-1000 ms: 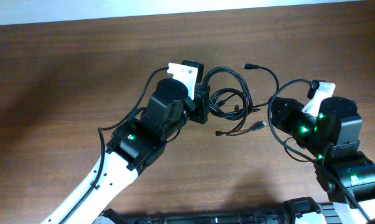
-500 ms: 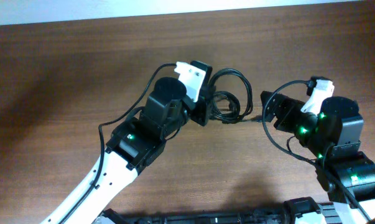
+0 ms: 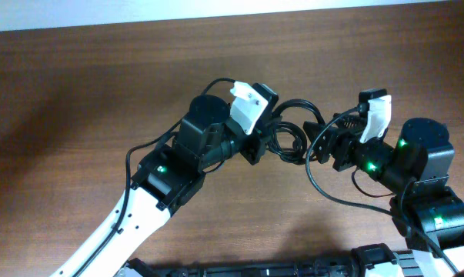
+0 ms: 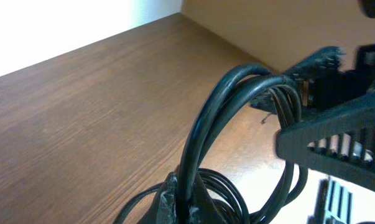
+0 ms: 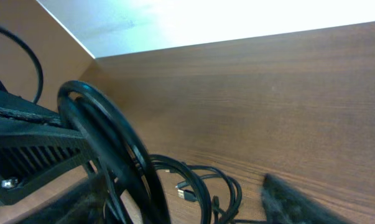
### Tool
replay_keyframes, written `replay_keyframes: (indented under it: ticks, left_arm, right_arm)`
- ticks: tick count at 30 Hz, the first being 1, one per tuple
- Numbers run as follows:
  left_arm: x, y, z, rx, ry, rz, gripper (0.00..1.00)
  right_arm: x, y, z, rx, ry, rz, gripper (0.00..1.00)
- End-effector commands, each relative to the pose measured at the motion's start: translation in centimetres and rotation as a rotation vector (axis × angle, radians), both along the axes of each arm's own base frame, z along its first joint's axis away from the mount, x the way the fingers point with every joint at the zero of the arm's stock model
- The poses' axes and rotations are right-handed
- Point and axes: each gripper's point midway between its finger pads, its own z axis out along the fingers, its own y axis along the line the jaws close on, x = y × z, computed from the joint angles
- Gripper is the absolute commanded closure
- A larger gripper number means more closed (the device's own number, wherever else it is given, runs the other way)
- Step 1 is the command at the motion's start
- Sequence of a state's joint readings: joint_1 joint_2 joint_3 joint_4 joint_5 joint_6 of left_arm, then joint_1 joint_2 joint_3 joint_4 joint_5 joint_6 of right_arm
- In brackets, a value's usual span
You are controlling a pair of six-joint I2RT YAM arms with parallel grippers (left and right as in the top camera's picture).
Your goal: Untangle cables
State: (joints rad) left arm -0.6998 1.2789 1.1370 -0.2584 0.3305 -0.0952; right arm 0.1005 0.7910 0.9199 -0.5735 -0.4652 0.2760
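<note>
Desk: Where are the cables [image 3: 287, 132]?
Photographer: Bunched in black loops over the wooden table [image 3: 78, 92], between the two arms; the left gripper [image 3: 258, 144] has its jaws clamped on the bundle, one loop arching up from it.
Desk: And the right gripper [image 3: 319, 142]?
Photographer: Jaws apart, just beside the loops; contact unclear.
</note>
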Motion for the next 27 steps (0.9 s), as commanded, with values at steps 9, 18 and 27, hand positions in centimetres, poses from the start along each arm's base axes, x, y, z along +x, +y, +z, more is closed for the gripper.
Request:
replay_keyframes:
  ticks: [9, 18, 27]
  left_arm:
    - [-1.6, -1.3, 3.5, -0.090, -0.103, -0.137, 1.00]
    - [-1.3, -1.1, 3.0, -0.071, -0.092, -0.115, 0.01]
    - [1.1, 1.9, -0.7, 0.119, -0.069, 0.083, 0.01]
  right_arm:
    - [-0.2, 0.4, 1.2, 0.002, -0.042, 0.031, 0.87]
    - [0.3, -0.4, 1.1, 0.055, 0.003, -0.053, 0.96]
    - [0.4, -0.6, 1.1, 0.073, 0.017, -0.075, 0.96]
